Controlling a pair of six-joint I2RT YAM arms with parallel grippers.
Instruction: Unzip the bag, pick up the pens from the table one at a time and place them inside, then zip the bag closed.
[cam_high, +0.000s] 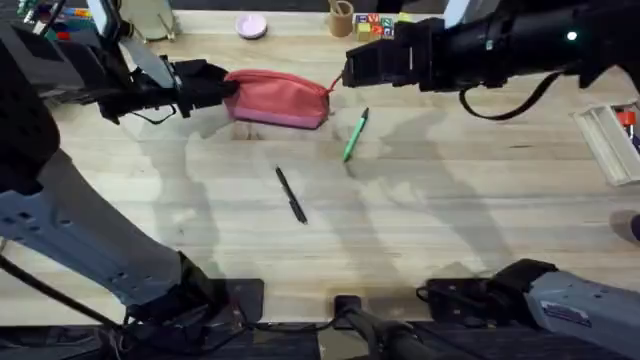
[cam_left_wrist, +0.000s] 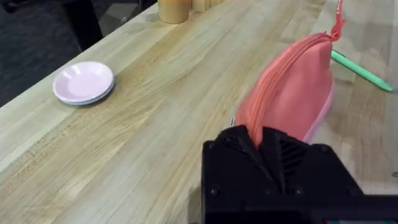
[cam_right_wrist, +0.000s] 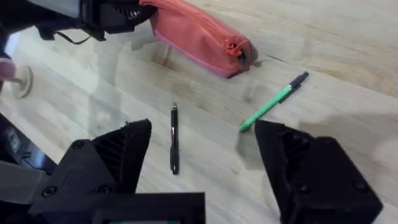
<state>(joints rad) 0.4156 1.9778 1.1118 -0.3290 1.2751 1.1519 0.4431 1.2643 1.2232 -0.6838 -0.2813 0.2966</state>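
Note:
The coral-pink bag (cam_high: 280, 98) lies on the table (cam_high: 450, 220) at the back centre, its zipper shut. My left gripper (cam_high: 226, 88) is shut on the bag's left end; in the left wrist view the fabric (cam_left_wrist: 292, 87) is pinched between the black fingers (cam_left_wrist: 249, 146). My right gripper (cam_high: 345, 68) hovers open by the bag's right end, near the red pull cord (cam_left_wrist: 337, 18). Between its spread fingers (cam_right_wrist: 118, 155) I see the black pen (cam_right_wrist: 175, 138) and the green pen (cam_right_wrist: 273, 102). Both pens lie in front of the bag: green (cam_high: 355, 135), black (cam_high: 291, 194).
A pink dish (cam_high: 251, 25), a wooden cup (cam_high: 341, 18) and coloured blocks (cam_high: 372, 26) stand along the back edge. A clear box (cam_high: 612, 140) sits at the right edge. Bare tabletop stretches in front of the pens.

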